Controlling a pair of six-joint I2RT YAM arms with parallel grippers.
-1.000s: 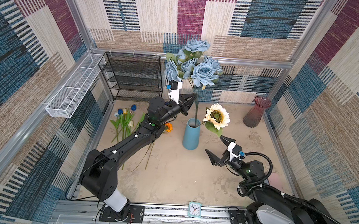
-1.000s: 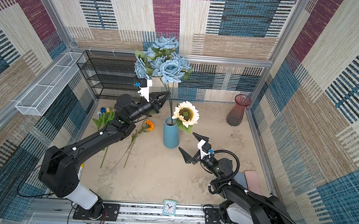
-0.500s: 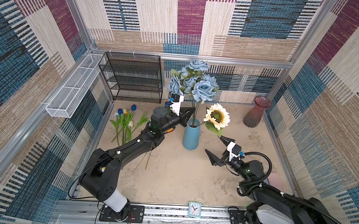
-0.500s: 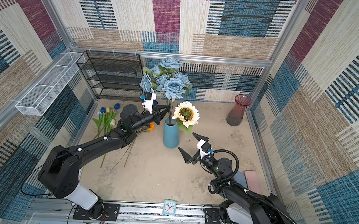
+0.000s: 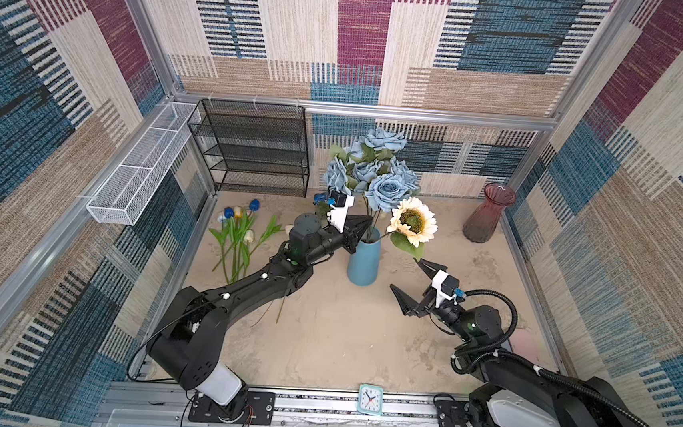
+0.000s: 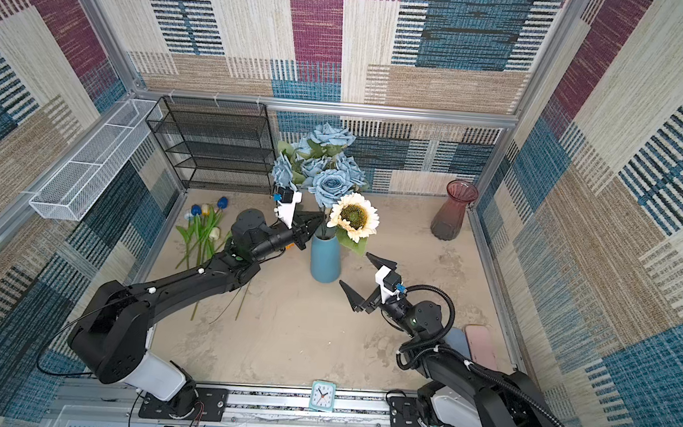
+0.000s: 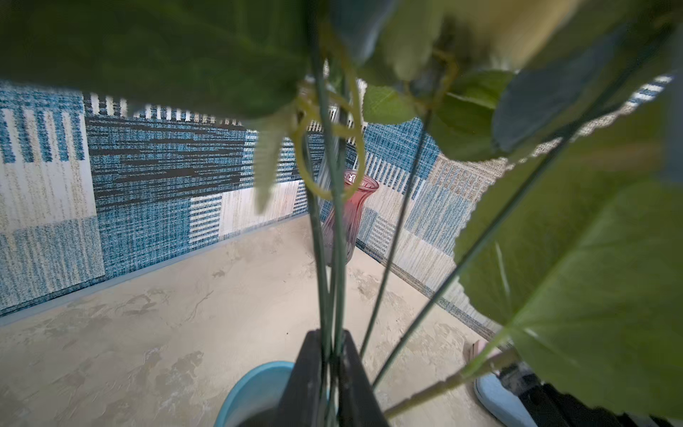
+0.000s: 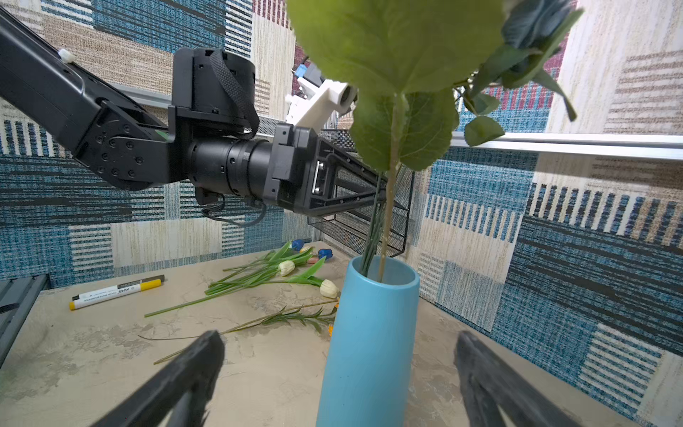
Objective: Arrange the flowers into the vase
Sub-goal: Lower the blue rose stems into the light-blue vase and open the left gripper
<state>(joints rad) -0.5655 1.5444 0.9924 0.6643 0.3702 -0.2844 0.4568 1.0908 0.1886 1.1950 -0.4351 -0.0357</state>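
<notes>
The bench is as it was; the change is above it. A second ago I held the roses high over the vase. Now the bunch has come down, and in the right wrist view its stems run into the vase mouth beside the stem of the sunflower, which was already there. My left jaws are clenched round the rose stems just above the rim, so the bunch is in but not yet let go. I judge this placement nearly done. What remains is to ease open and back off without dragging the stems out or tipping the vase. My right jaws have not moved: they gape wide and empty, well above the bench, near the vase and facing it. The tulips lie where they lay, on the bench well apart from the vase. The orange bloom lies at the vase's foot. I expect those come next.
</notes>
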